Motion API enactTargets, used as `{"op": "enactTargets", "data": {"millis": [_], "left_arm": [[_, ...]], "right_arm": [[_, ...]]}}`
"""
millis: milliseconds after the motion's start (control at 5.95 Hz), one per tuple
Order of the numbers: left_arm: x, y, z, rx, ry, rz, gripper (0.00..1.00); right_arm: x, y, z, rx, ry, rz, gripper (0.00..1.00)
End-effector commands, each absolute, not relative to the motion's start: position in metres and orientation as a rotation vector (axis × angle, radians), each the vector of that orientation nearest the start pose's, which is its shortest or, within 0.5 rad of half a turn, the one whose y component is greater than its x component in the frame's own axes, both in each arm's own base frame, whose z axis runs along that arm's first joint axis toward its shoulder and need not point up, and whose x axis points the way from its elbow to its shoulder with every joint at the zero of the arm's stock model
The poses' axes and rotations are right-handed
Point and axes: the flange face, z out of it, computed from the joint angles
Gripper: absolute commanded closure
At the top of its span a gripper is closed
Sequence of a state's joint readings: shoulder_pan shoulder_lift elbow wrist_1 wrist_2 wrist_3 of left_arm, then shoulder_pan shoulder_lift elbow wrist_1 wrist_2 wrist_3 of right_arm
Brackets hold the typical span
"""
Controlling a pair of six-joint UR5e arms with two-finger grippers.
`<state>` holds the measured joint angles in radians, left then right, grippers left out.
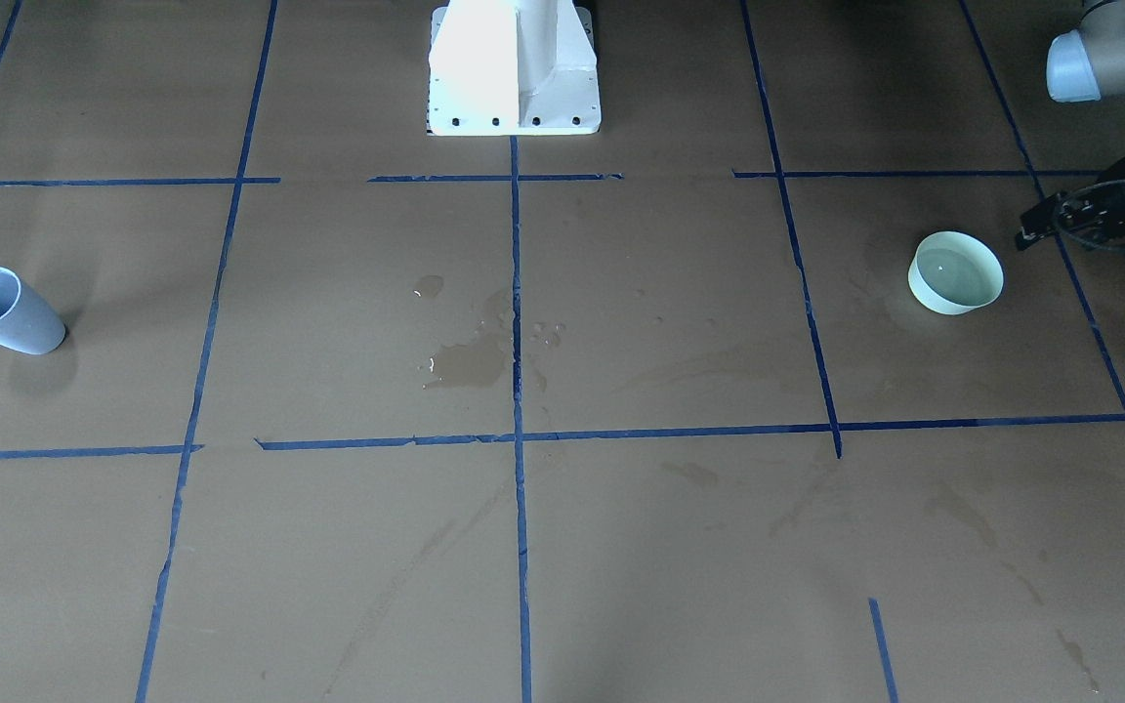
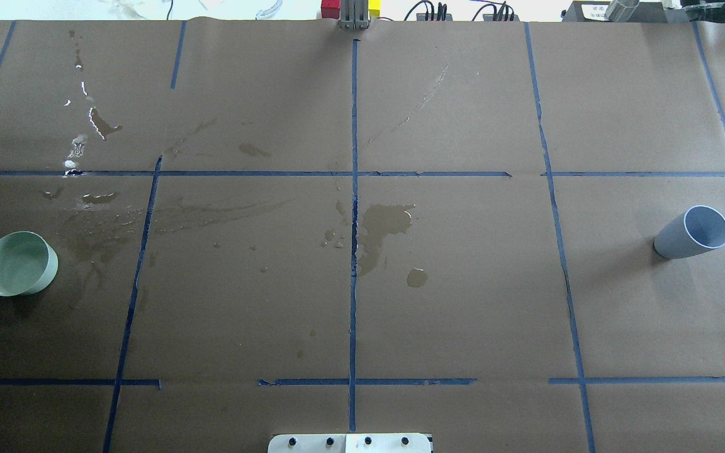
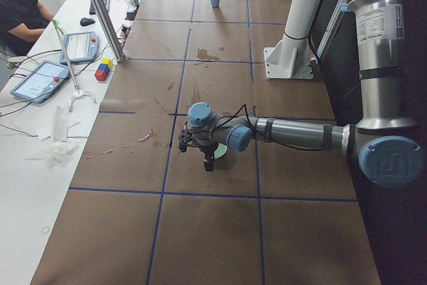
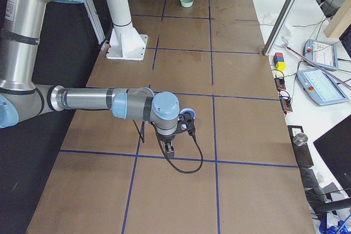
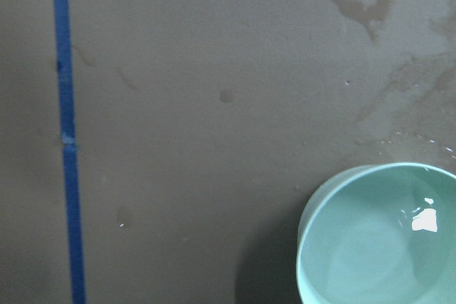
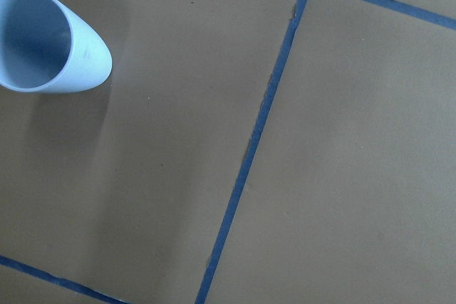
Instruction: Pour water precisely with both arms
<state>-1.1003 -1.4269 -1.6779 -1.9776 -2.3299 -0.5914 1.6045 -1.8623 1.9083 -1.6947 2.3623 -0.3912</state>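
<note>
A pale green bowl (image 1: 956, 271) stands at the table's left end and holds clear water (image 5: 370, 247) with a bright glint. It also shows in the overhead view (image 2: 19, 263). My left gripper (image 1: 1036, 229) hangs just beside the bowl, near its outer side; it is open. A blue-grey cup (image 1: 4, 310) stands at the table's right end (image 2: 693, 231) and looks empty in the right wrist view (image 6: 50, 40). My right gripper (image 4: 170, 147) hangs next to the cup, seen only from the side; it is open.
A dark wet puddle stain (image 2: 381, 226) lies mid-table, and more wet marks (image 2: 95, 123) lie at the far left. The white pedestal (image 1: 514, 68) stands at the robot's edge. An operator (image 3: 20, 11), tablets and coloured blocks (image 3: 103, 69) are on the side bench.
</note>
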Motion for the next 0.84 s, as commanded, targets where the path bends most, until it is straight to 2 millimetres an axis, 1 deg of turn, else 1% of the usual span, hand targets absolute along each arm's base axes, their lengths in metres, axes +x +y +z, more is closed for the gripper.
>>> {"op": "enactTargets", "data": {"millis": [0,168,336,504,672], "left_arm": [[0.1850,-0.4308,0.6309,-0.100,0.834,0.024,0.00],[0.1933,-0.4276,0.6341,-0.111,0.830,0.042,0.13],[0.1931,-0.4272,0.6380,-0.116,0.826,0.042,0.38],[0.1950,-0.4263,0.6392,-0.117,0.826,0.048,0.59],[0.1950,-0.4261,0.6408,-0.119,0.825,0.049,0.89]], "right_arm": [[0.0741,-0.3613,0.6286,0.096,-0.800,-0.307,0.00],[0.0741,-0.3613,0.6286,0.096,-0.800,-0.307,0.00],[0.0739,-0.3614,0.6283,0.097,-0.803,-0.306,0.00],[0.0738,-0.3614,0.6282,0.097,-0.804,-0.306,0.00],[0.0738,-0.3615,0.6275,0.099,-0.804,-0.307,0.00]]}}
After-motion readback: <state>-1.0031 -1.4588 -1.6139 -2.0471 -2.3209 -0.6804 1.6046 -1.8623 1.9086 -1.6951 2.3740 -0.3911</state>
